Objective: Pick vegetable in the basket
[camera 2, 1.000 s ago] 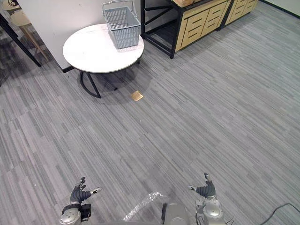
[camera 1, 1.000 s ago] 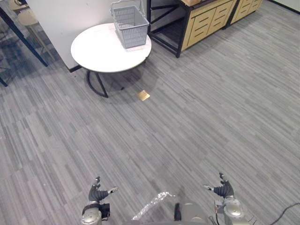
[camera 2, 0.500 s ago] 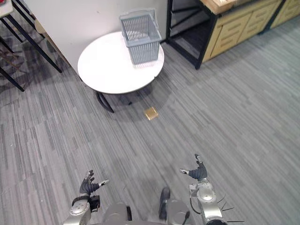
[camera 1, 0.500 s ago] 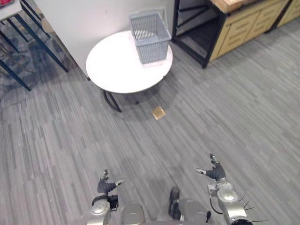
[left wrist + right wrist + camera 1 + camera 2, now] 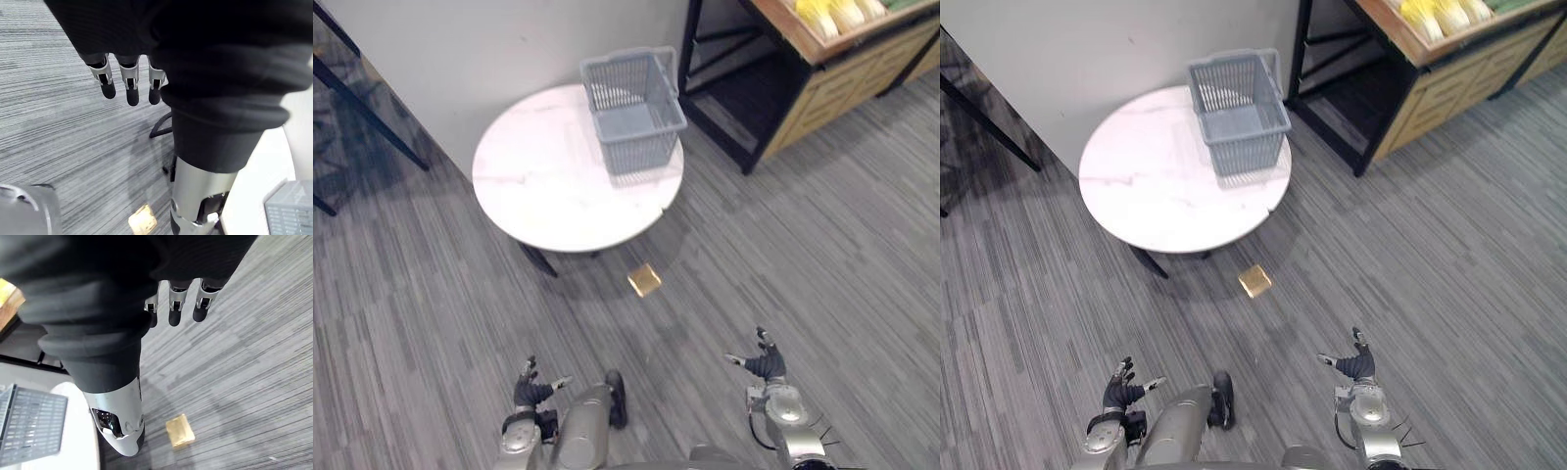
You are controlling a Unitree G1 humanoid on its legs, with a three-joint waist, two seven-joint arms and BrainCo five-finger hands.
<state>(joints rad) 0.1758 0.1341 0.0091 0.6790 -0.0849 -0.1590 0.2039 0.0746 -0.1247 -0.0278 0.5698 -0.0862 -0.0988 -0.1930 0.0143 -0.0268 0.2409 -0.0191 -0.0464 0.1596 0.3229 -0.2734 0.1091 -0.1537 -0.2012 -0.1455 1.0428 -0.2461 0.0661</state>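
Note:
A grey plastic basket with its handle up stands empty at the far right of a round white table. Pale yellow-green vegetables lie in a wooden tray on a cabinet at the far right. My left hand hangs low near the floor, well short of the table; its fingers are straight and hold nothing. On the other side my right hand is just as low, with straight fingers and nothing in it.
A small tan block lies on the grey floor just in front of the table. A black-framed shelf and wooden drawer cabinet stand right of the table. A white wall rises behind it, with dark table legs far left.
The whole picture has shifted: the table and basket now sit lower and larger, and the vegetables on the cabinet have come into view. Both hands stay low and open.

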